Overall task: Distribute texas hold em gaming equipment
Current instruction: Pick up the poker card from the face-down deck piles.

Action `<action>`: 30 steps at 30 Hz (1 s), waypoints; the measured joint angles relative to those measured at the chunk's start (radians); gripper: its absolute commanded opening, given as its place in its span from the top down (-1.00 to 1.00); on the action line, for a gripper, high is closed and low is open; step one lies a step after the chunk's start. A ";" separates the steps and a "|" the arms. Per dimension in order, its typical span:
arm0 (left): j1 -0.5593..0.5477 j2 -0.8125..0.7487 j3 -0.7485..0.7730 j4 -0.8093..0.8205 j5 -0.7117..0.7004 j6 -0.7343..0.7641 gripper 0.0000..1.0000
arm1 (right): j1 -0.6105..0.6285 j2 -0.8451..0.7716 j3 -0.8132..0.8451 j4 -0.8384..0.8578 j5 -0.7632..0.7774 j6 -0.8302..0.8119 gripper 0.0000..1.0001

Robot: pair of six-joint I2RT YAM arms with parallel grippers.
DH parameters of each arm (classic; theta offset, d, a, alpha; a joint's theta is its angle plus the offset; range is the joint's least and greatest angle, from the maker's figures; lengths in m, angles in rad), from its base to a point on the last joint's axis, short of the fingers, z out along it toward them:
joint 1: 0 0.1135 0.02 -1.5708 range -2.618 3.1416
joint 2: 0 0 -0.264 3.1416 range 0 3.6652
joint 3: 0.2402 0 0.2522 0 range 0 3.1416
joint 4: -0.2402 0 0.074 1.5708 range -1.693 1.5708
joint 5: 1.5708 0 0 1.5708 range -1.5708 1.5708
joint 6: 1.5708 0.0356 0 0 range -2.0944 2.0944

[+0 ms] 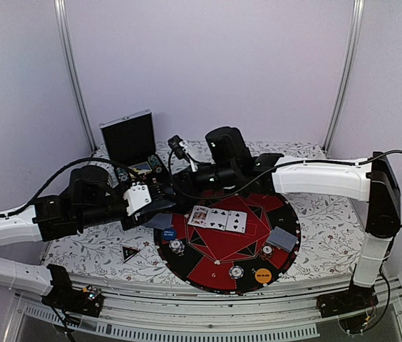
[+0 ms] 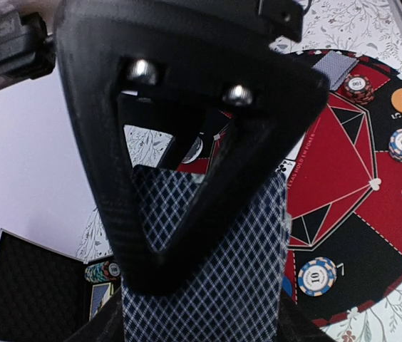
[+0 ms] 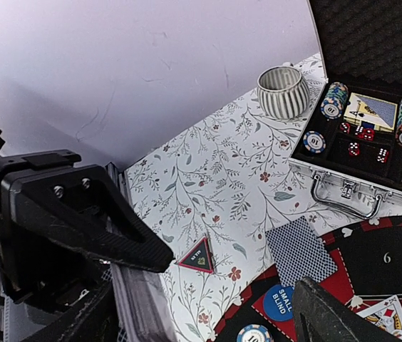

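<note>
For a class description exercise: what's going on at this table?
Two robot arms are laying out a poker game. The left gripper clamps a stack of grey-blue lattice-backed playing cards; the right gripper hangs open close by, holding nothing. On the round red-and-black mat lie three face-up cards, striped round chips, and blue and orange round blind buttons. A small black triangular marker sits off the mat on the floral cloth.

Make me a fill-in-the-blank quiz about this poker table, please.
1. The left tool grips a deck of ____.
2. Face-up cards on the mat number ____.
3. The small-blind button is coloured ____.
4. The case has its lid ____.
Missing words: cards, three, blue, open.
</note>
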 measured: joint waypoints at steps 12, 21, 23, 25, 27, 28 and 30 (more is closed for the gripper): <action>0.000 0.000 0.000 -0.002 -0.008 0.000 -0.07 | 0.008 -0.014 -0.003 -0.074 0.110 -0.015 -0.69; 0.000 0.000 0.000 0.000 -0.007 0.000 -0.07 | 0.008 -0.055 -0.006 -0.133 0.154 -0.032 -0.56; 0.000 0.000 0.000 -0.002 -0.008 0.000 -0.07 | 0.008 -0.055 -0.005 -0.143 0.150 -0.037 -0.52; 0.000 0.000 0.000 -0.003 -0.007 0.000 -0.07 | 0.008 -0.055 -0.003 -0.151 0.142 -0.043 -0.53; 0.000 0.000 0.000 -0.004 -0.006 0.000 -0.07 | 0.006 -0.055 -0.002 -0.159 0.132 -0.047 -0.54; 0.000 0.000 0.000 -0.004 -0.006 0.000 -0.07 | 0.006 -0.055 -0.001 -0.161 0.125 -0.047 -0.56; 0.000 0.000 0.000 -0.003 -0.006 0.000 -0.07 | 0.005 -0.053 0.010 -0.175 0.101 -0.049 -0.59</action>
